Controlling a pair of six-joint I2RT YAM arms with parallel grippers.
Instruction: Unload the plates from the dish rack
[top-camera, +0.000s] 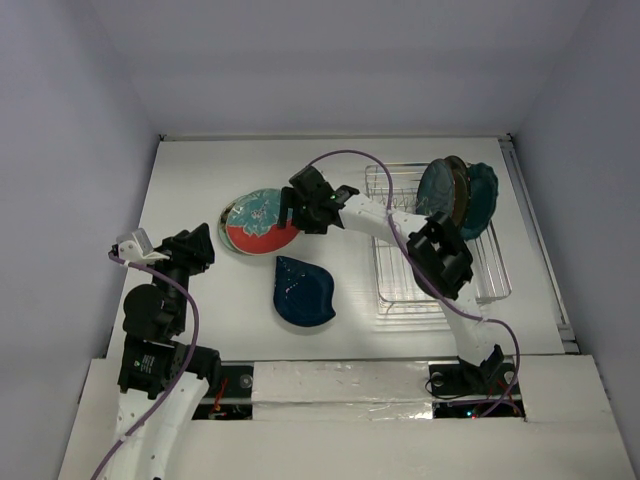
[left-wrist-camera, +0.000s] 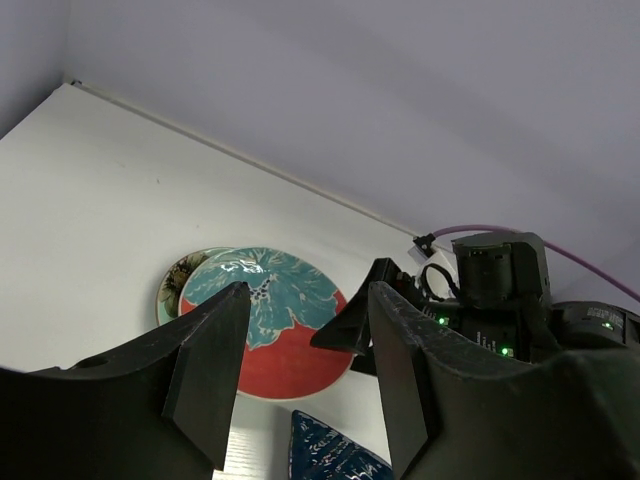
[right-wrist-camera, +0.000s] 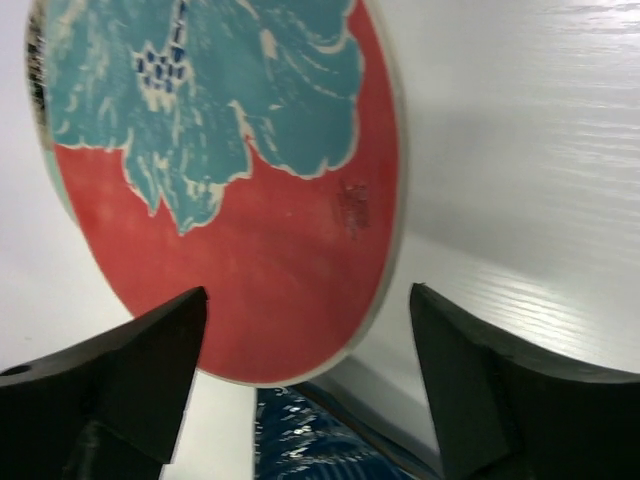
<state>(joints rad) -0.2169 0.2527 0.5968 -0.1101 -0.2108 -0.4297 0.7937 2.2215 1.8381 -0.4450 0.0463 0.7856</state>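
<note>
white worktop (top-camera: 200, 170) carries everything. the silver wire dish rack (top-camera: 400, 285) fills its right side, and the unloaded plates lie flat on the left half. the right arm (top-camera: 375, 218) stretches from the rack's front towards 10 o'clock and ends over a red-and-teal plate (top-camera: 262, 222), which rests on top of a paler plate (top-camera: 232, 210). a dark blue leaf plate (top-camera: 303, 292) lies just beside that stack at 5 o'clock.

three standing plates (top-camera: 460, 192) wait on edge in the rack's far right corner (a teal one, a dark-rimmed one and a scalloped teal one, packed close), with their rims running roughly 12 to 6 o'clock.

the right jaws stand wide apart astride the rim of the red-and-teal plate, and as far as the wrist view shows they pinch nothing. the left jaws, at about 8 o'clock of the stack, are part-way apart and empty.

the next pick turns on one relation: the standing plates lie at about 3 o'clock from the right jaws, well apart from them across the rack. the right arm is much the nearer. my judgement is that its jaws would have to turn to bite across a rim from above.
</note>
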